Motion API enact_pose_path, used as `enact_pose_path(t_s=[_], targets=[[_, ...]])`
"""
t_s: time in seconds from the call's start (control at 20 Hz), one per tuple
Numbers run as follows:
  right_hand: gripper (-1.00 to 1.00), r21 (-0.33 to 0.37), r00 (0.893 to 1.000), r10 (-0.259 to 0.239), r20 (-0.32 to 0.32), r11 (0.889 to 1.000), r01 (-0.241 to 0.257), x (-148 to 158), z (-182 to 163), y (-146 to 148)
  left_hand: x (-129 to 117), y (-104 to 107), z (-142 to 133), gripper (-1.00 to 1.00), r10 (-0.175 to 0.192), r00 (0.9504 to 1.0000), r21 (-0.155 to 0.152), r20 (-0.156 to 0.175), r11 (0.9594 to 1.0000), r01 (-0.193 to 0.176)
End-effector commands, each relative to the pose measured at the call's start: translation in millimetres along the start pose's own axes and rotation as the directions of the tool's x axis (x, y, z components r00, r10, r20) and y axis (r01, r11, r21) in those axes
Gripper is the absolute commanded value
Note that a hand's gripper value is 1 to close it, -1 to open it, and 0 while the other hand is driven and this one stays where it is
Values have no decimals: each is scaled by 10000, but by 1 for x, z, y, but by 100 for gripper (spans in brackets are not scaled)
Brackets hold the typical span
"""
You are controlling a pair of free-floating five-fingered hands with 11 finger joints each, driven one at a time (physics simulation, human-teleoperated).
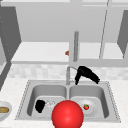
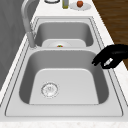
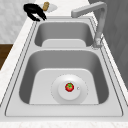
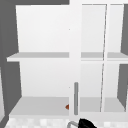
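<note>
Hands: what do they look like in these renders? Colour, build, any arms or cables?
Both are plain matte black, human-shaped, with fingers and a thumb. The left hand and the right hand each end at the wrist and float free: no arm, sleeve, cable or marking shows. The surface is uniform, with no visible seams or logos.

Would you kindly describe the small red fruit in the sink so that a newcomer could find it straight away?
Start at the steel double sink and take its right basin. On that basin's floor lies a round white plate, and at its middle sits the small red tomato-like fruit. Its green top sets it apart from the big plain red ball.
</note>
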Motion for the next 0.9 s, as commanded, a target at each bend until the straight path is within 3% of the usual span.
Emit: enact_pose_path(t_s=[0.0,0.35,0.85], targets=[[-100,-48,9957,515,765,9987,-513,0,0,7,0,0,0,0,0,10000,0,0,10000,0],[-100,-141,9820,819,1700,9966,-806,-3,5,20,0,0,0,0,0,10000,0,0,10000,0],[-100,-319,9544,857,2860,9963,-799,-1,-7,54,0,0,0,0,0,10000,0,0,10000,0]])
